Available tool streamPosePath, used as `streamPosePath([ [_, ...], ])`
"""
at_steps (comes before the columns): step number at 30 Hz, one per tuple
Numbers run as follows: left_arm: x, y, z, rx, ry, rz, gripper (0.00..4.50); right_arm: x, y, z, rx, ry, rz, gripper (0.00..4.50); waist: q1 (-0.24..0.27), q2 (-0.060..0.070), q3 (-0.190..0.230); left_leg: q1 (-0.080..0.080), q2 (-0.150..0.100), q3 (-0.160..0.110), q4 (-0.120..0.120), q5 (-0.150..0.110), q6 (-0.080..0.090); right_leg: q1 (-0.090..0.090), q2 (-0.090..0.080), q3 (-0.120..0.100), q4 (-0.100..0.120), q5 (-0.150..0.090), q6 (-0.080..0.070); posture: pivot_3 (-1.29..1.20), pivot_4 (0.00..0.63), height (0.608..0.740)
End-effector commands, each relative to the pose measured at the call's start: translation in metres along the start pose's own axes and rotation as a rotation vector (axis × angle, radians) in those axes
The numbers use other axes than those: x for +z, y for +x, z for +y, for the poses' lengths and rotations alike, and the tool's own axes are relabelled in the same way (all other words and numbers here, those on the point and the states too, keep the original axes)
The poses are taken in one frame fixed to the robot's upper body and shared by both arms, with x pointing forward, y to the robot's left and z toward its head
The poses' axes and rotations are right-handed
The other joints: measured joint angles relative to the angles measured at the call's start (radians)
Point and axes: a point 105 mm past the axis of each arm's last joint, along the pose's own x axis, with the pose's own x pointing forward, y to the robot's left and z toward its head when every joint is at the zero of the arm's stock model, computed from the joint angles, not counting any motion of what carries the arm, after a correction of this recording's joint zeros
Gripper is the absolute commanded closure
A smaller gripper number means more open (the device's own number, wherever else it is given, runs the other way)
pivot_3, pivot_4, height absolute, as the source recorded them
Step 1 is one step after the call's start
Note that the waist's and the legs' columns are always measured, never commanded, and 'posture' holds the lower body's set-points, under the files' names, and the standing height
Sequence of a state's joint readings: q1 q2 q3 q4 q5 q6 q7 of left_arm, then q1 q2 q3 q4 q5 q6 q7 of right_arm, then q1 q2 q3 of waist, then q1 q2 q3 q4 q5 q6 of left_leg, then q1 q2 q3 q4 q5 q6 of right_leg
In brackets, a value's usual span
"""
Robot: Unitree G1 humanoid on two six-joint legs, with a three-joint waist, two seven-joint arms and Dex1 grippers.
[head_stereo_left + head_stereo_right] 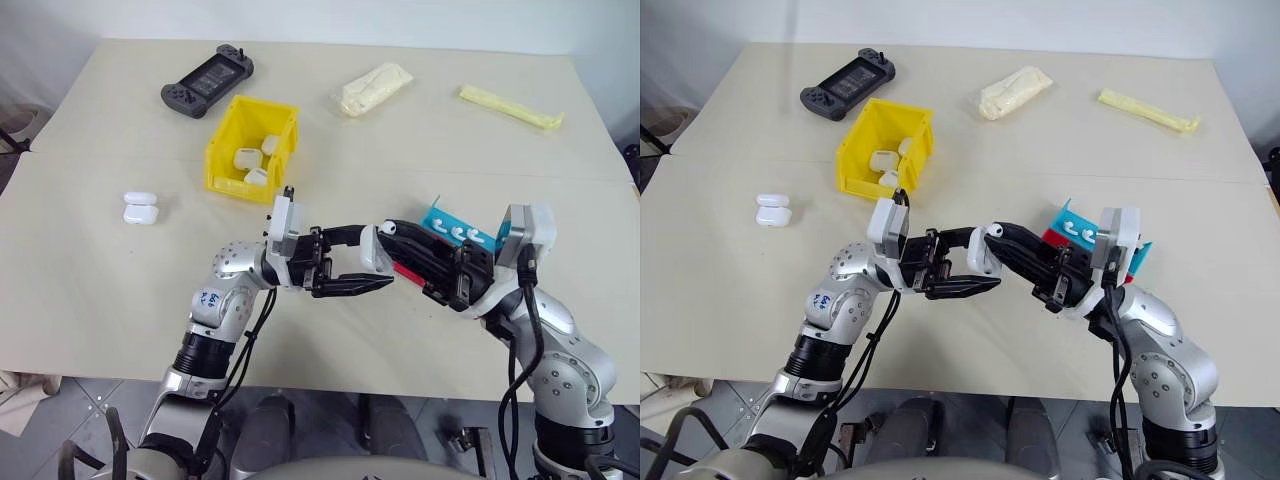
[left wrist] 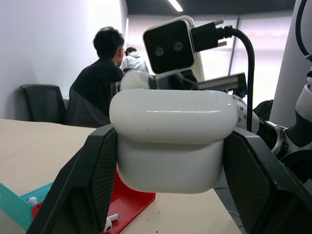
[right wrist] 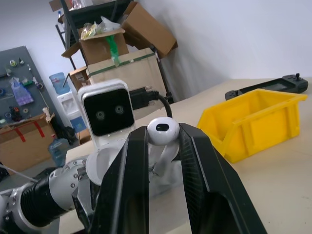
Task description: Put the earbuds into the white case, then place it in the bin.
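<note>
On the left, the robot's left end effector (image 1: 372, 268) is clamped shut on the small glossy white rounded charging case (image 1: 377, 249), held above the pale tabletop (image 1: 90, 300). In the left wrist view the two black fingers (image 2: 87, 180) press the case's lower half from either side, and its hinged lid appears to sit raised, though whether it is fully open is hard to tell.

Just right of it, the right end effector (image 1: 992, 236) pinches one tiny glossy white earbud (image 3: 161, 130) between its fingertips, bulb uppermost and stem pointing down toward the case. The earbud sits right at the case's top edge, so the coming move probably turns on the stem lining up with a socket below it; the right arm does the inserting while the left only steadies.

Farther right, the flat red and blue tray (image 1: 440, 222) carries more earbuds (image 1: 458, 233). The bright yellow rectangular plastic bin (image 1: 226, 150), already containing several white cases, lies well beyond the left arm.
</note>
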State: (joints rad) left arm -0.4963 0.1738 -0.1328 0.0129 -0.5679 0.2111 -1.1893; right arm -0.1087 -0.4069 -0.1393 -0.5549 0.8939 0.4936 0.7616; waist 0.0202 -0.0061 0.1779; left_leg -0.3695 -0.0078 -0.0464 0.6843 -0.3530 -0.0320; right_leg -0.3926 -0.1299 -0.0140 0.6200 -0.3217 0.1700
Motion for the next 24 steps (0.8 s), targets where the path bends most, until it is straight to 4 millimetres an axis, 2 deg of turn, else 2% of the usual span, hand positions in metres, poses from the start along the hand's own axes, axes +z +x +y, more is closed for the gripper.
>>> streamPosePath([
  [1,0.014,0.003,-0.003,-0.019,0.041,-0.042,1.69,0.000,0.001,0.001,0.019,-0.058,0.007,3.98,0.000,0.000,0.000,0.000,0.000,0.000,0.000,0.000,0.000,0.000,0.000,0.000,0.000,0.000,0.000,0.00,0.150,0.740],
  [16,0.019,0.004,-0.003,-0.037,0.041,-0.060,1.69,-0.012,0.004,-0.006,0.060,-0.227,0.074,3.98,0.000,0.000,0.000,0.000,0.000,0.000,0.000,0.000,0.000,0.000,0.000,0.000,0.000,0.000,0.000,0.00,0.150,0.740],
  [24,0.026,0.007,0.001,-0.041,0.034,-0.101,1.69,-0.017,-0.001,-0.005,0.099,-0.236,0.121,3.98,0.000,0.000,0.000,0.000,0.000,0.000,0.000,0.000,0.000,0.000,0.000,0.000,0.000,0.000,0.000,0.00,0.150,0.740],
])
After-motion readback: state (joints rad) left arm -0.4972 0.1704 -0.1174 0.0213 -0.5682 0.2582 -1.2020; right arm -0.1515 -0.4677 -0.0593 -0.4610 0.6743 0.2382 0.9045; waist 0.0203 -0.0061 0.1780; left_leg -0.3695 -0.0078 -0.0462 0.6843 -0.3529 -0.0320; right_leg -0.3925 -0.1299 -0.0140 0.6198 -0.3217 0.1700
